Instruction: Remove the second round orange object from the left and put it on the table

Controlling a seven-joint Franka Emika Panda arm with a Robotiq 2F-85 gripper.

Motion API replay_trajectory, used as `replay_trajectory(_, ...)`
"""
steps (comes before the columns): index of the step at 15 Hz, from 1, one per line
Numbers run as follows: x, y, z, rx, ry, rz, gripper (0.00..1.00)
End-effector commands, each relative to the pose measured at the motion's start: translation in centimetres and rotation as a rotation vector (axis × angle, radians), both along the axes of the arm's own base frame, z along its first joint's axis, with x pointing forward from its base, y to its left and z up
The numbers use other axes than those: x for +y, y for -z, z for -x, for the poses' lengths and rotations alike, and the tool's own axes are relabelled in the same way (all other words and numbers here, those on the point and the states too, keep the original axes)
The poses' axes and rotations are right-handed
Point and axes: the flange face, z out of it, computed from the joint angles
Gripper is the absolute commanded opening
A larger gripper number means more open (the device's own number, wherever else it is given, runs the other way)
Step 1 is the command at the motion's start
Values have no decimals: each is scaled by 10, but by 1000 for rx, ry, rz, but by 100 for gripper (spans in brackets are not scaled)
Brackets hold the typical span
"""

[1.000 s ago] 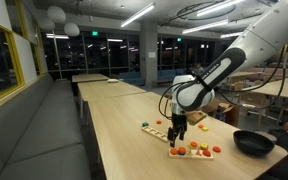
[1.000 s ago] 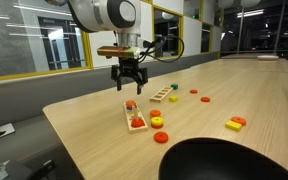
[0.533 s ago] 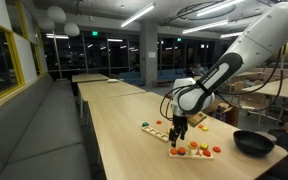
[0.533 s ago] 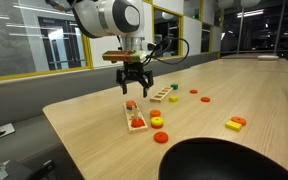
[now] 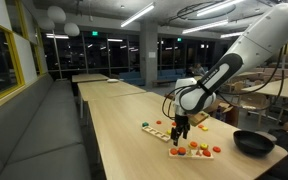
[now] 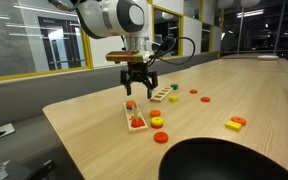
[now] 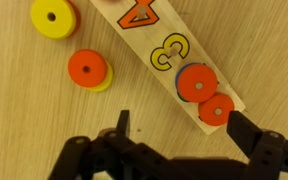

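In the wrist view a wooden number board [image 7: 174, 55] lies slanted, with the digits 4 and 3 and two round orange discs on it. One orange disc [image 7: 195, 83] sits by the 3, the other orange disc [image 7: 216, 109] at the board's end. My gripper [image 7: 184, 128] is open and empty, its fingers spread just below that end. In both exterior views the gripper [image 5: 180, 131] [image 6: 137, 91] hovers just above the board [image 6: 135, 117].
An orange disc on a yellow one [image 7: 89, 70] and a yellow ring [image 7: 52, 17] lie on the table beside the board. A second board [image 6: 162, 93], scattered red and yellow pieces [image 6: 235, 123] and a black bowl [image 5: 253, 142] are nearby.
The gripper has shifted slightly along the table over the board and stayed open. The pieces have not moved.
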Motion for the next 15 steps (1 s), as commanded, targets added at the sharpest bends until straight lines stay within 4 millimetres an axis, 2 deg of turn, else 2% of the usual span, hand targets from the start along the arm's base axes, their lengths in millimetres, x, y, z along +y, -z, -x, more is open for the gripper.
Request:
replay_trajectory(1, -3, -6, 9, 3, 18, 12, 100)
replay_trajectory(7, 2, 1, 25, 31, 0, 12, 100)
replay_trajectory(15, 15, 0, 34, 41, -18, 0, 100)
